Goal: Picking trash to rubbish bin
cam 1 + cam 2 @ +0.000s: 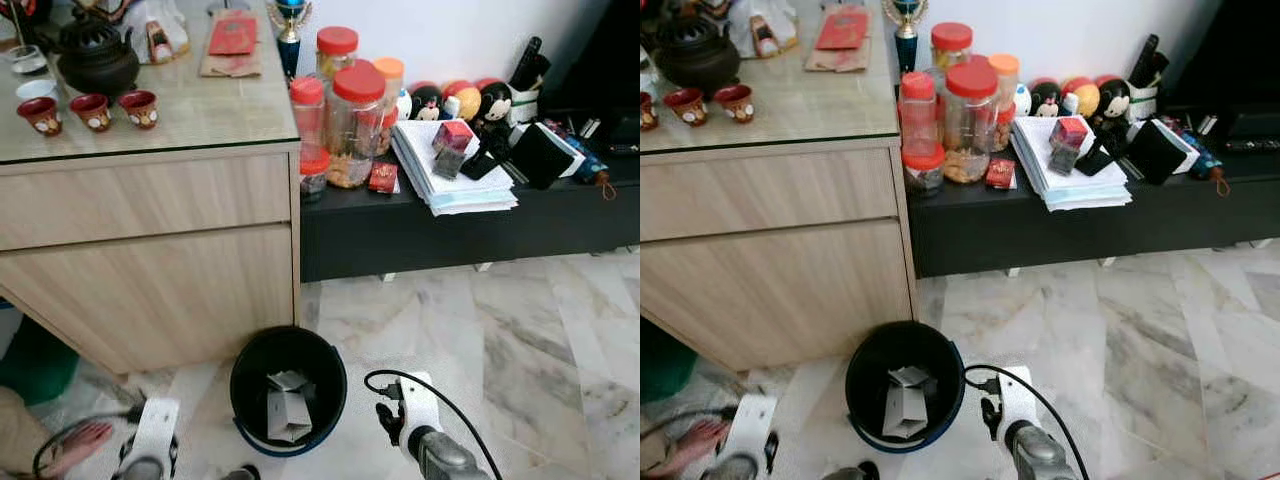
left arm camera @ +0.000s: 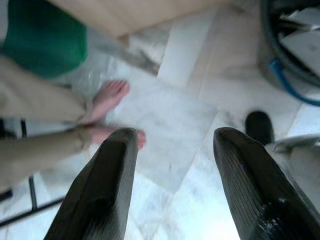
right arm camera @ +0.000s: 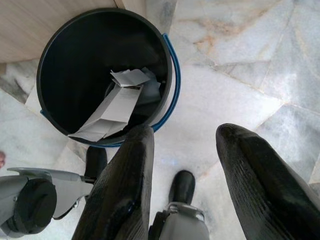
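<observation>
Trash you see is folded grey-white card in the black bin; both empty grippers are spread.

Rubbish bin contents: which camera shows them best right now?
The right wrist view: it looks straight down into the rubbish bin at the flattened cardboard trash. The eye views show both smaller and further off; the left wrist view catches a blurred rim edge.
</observation>
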Robot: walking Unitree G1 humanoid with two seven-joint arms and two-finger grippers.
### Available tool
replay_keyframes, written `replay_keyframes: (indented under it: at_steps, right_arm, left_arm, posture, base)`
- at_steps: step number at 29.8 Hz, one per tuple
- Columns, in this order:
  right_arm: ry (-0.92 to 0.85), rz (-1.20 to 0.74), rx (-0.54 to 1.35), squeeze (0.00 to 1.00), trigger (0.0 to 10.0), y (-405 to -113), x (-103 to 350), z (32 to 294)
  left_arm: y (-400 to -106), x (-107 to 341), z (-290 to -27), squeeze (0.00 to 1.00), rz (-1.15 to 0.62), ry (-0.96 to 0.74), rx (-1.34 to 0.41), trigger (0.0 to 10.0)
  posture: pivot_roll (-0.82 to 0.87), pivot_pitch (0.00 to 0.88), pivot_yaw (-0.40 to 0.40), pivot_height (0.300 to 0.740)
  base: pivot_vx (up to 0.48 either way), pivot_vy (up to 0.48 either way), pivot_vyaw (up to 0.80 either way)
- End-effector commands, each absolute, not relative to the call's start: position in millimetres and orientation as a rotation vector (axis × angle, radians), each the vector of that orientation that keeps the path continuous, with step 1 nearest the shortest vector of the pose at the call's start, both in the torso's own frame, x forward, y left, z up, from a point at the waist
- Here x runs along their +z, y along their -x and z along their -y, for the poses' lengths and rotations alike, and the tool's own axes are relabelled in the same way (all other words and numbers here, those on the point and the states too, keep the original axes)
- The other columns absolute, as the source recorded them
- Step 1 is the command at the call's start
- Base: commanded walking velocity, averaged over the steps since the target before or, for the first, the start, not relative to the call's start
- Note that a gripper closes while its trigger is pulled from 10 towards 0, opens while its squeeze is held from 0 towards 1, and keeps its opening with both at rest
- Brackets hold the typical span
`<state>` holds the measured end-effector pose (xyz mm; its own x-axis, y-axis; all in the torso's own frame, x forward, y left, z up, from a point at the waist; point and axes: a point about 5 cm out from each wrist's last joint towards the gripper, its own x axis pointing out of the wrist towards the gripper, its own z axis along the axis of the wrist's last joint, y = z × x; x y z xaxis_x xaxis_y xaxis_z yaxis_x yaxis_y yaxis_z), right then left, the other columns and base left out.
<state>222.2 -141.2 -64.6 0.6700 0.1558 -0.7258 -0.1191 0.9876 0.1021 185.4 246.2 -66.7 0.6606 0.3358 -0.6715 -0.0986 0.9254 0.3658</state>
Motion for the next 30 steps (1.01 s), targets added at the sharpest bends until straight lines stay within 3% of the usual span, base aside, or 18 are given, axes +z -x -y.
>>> replay_keyframes:
  at_steps: [1,7,22,30]
  right_arm:
    - [-0.05,-0.877,0.122,0.0,10.0,-209,-73,148]
    - [-0.051,-0.916,0.083,0.0,10.0,-194,-81,155]
    - [-0.067,-0.875,0.092,0.0,10.0,-204,-75,151]
    - [-0.068,-0.878,0.098,0.0,10.0,-203,-76,148]
  left_arm:
    - [-171,-73,-249,0.0,-0.869,-0.283,0.302,10.0]
    - [-158,-79,-250,0.0,-0.911,-0.286,0.324,10.0]
    - [-180,-71,-246,0.0,-0.852,-0.278,0.293,10.0]
    - [-175,-72,-248,0.0,-0.87,-0.279,0.302,10.0]
  posture:
    - [0.13,0.132,-0.045,0.74]
    - [0.13,0.124,-0.041,0.74]
    - [0.11,0.083,-0.029,0.74]
    - [0.12,0.069,-0.029,0.74]
  base:
    - [0.0,0.0,0.0]
    - [0.0,0.0,0.0]
    - [0.0,0.0,0.0]
    - [-0.255,0.0,0.0]
